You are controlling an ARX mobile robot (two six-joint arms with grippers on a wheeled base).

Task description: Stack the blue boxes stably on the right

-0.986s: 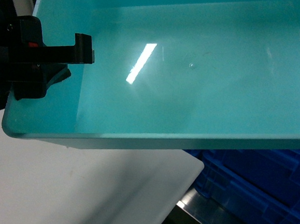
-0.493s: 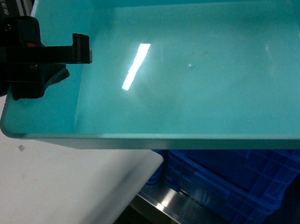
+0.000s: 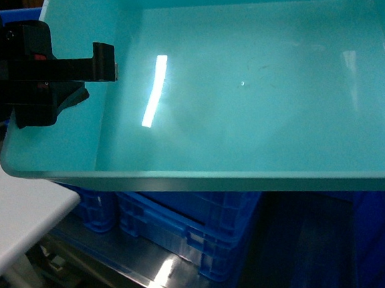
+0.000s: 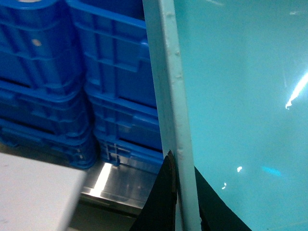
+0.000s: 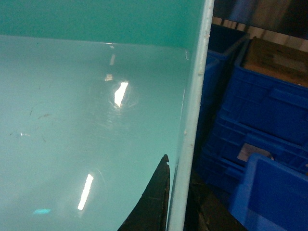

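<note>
One pale turquoise blue box (image 3: 250, 88) fills the head view, held up in the air with its hollow facing me. My left gripper (image 3: 94, 81) is shut on its left wall, one finger inside and one outside. The left wrist view shows the same hold: the left gripper (image 4: 185, 192) pinches the rim, and the blue box (image 4: 240, 96) spreads to the right. In the right wrist view my right gripper (image 5: 178, 202) is shut on the opposite rim of the blue box (image 5: 72, 96). The right gripper lies outside the head view.
Dark blue crates (image 3: 186, 223) stand on a steel surface (image 4: 120, 178) under the box, and more are stacked at the left (image 4: 48, 72). A white table corner (image 3: 7, 216) sits at lower left. Right of the box are further dark blue crates (image 5: 260, 110), one holding a brown carton (image 5: 279, 57).
The white table has slid out toward the left of the head view and dark blue crates now lie under the box. Both holds on the box are unchanged.
</note>
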